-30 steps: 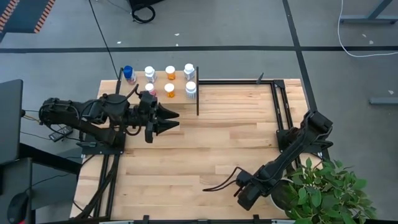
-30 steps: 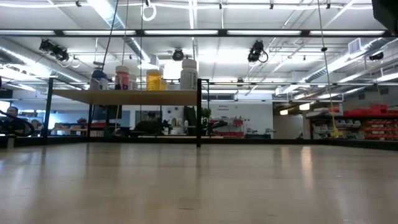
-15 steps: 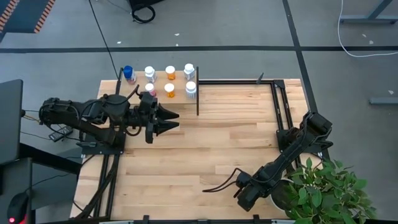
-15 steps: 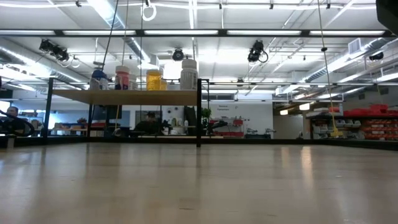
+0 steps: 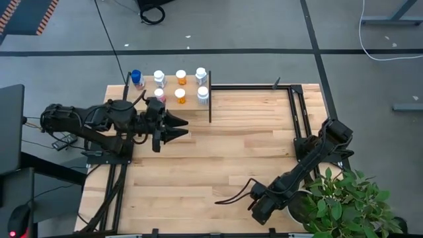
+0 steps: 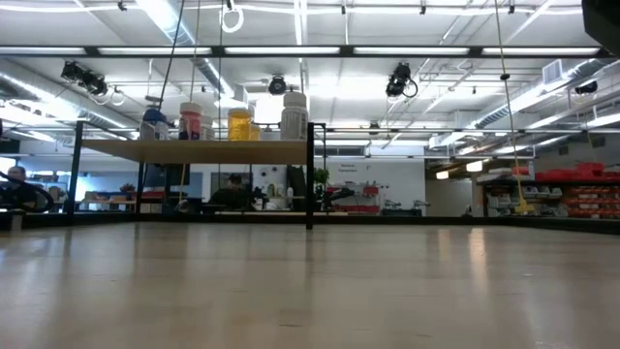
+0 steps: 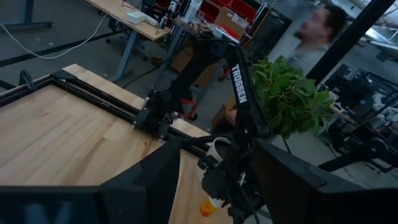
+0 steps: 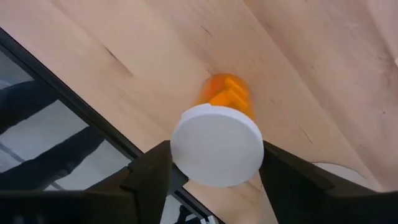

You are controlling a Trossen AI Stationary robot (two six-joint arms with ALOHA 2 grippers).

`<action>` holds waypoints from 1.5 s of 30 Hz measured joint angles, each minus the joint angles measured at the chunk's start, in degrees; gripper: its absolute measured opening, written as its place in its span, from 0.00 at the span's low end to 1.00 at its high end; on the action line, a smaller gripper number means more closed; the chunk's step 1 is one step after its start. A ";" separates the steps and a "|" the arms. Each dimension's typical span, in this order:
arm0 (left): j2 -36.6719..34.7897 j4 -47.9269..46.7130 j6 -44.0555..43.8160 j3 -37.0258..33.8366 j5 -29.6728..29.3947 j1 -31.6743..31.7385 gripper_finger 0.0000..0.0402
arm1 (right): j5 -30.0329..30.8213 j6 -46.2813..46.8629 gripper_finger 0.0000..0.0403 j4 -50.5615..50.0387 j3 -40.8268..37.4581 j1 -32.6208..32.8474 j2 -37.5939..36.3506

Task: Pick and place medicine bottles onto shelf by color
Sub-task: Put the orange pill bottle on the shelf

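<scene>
The shelf [image 5: 173, 99] stands at the table's far left and carries several medicine bottles [image 5: 180, 77], one of them blue-capped [image 5: 137, 77]; the low view shows them upright in a row [image 6: 239, 123]. An orange bottle with a white cap [image 8: 217, 144] stands on the table near its near right edge. My right gripper [image 8: 216, 149] points down over this bottle and is closing on its cap. In the high view the gripper [image 5: 256, 205] hides the bottle. My left gripper [image 5: 185, 125] hovers open in front of the shelf, pointing level toward the table's right, with nothing in it. My right gripper has the orange bottle's white cap [image 8: 186, 152] between its two fingers, one on each side of the rim. The fingers come steeply from above. The bottle stands upright, its orange body [image 8: 227, 93] below the cap and its base on the table.
A black metal frame [image 5: 294, 109] runs along the table's far and right edges. A potted plant [image 5: 347, 201] stands on the near right corner, next to the right arm. The middle of the plank tabletop [image 5: 225, 158] is bare wood. A person [image 7: 317, 37] shows in the room beyond.
</scene>
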 joint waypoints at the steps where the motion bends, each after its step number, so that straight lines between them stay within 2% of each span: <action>1: -0.38 -0.54 0.22 0.00 0.00 0.00 0.51 | -0.05 -0.03 0.58 0.28 0.00 -0.28 0.01; 9: -4.93 -1.08 2.43 0.00 -0.63 0.00 0.49 | 0.60 -4.41 0.56 3.08 0.04 -5.63 0.01; 17: -8.12 -4.02 2.41 0.02 -1.50 0.00 0.48 | 2.85 -15.43 0.56 7.51 0.07 -14.90 0.01; 26: -8.23 -4.83 2.39 0.02 -1.51 0.00 0.48 | 4.11 -25.74 0.56 14.75 1.73 -26.39 0.05; 34: -9.18 -5.86 2.43 0.02 -1.51 0.00 0.48 | 10.91 -43.24 0.56 13.34 14.17 -31.63 2.06; 38: -10.01 -6.33 2.43 0.02 -1.71 0.00 0.48 | 9.86 -49.63 0.56 8.48 23.84 -33.24 9.40; 45: -12.50 -6.45 2.45 0.07 -2.64 0.00 0.46 | 8.11 -56.66 0.56 -4.96 47.53 -36.44 25.10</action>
